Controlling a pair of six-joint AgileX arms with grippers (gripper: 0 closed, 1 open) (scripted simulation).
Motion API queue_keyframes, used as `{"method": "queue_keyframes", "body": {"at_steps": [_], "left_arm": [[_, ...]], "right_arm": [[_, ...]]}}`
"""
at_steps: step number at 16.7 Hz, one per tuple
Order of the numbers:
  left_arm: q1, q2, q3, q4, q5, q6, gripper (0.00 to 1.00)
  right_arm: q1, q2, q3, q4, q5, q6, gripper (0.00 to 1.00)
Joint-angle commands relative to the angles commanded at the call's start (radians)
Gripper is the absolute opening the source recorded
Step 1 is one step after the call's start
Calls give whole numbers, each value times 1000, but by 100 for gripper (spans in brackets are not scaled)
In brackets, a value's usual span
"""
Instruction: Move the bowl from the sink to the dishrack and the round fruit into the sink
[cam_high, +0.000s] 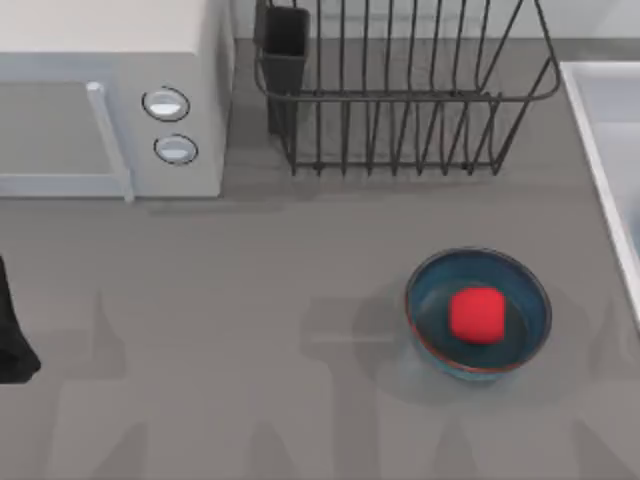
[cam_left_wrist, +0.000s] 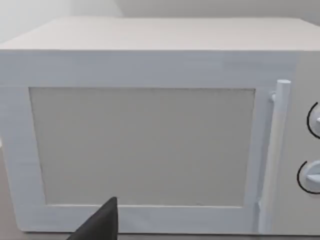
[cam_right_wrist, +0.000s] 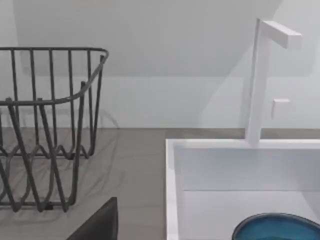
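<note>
Bowl (cam_right_wrist: 280, 227), teal-blue, low inside the sink (cam_right_wrist: 172, 190), partly cut off by the edge of the right wrist view, with a white tap (cam_right_wrist: 257, 85) upright at the far rim. Sink rim along the right edge of the worktop (cam_high: 250, 280) in the top view. Dishrack (cam_high: 400, 96) at the far middle, just left of the sink, holding no dishes, with a black utensil cup (cam_high: 284, 45) at its far left corner. Round fruit (cam_high: 476, 314), bright red, sitting in a second bowl (cam_high: 425, 305) of the same look, out on the worktop near and right, well apart from the rack and close to the sink rim. White microwave (cam_high: 100, 40) at the far left. Left arm (cam_high: 10, 340) at the left edge, left tool (cam_left_wrist: 100, 225) facing the microwave door, state impossible to tell. Right tool (cam_right_wrist: 100, 225) facing the gap between rack and sink, state likewise impossible to tell.
</note>
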Motion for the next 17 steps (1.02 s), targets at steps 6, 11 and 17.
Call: {"method": "queue_keyframes", "body": {"at_steps": [6,11,17], "left_arm": [[0,0,0,0,0,0,100],[0,0,0,0,0,0,100],[0,0,0,0,0,0,100]], "right_arm": [[-15,95,88,-47,-1,-14,100],[-63,412,385,-205,-4,-59,100],[-148,984,906,-484,-11,-141,100]]}}
